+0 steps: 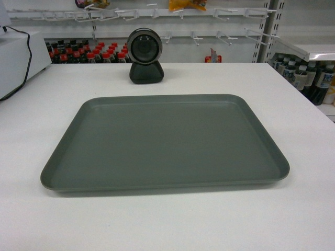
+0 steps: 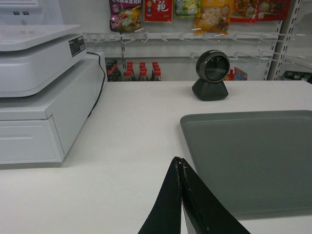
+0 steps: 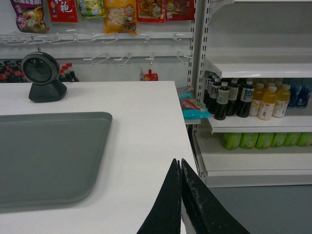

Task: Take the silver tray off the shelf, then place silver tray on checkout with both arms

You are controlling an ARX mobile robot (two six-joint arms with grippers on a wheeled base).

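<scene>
Silver tray (image 1: 165, 141) — bare — on checkout (image 1: 293, 104).

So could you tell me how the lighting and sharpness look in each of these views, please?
Head view: even light, slightly soft, the tray casting a thin shadow on the table. Left wrist view: the closed left gripper near the lens, background sharp. Right wrist view: same, right gripper.

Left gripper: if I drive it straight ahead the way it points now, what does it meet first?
Probably nothing soon. The shut left gripper points over bare checkout, with the silver tray just to its right and the register to its left. Depth is unclear.
</scene>
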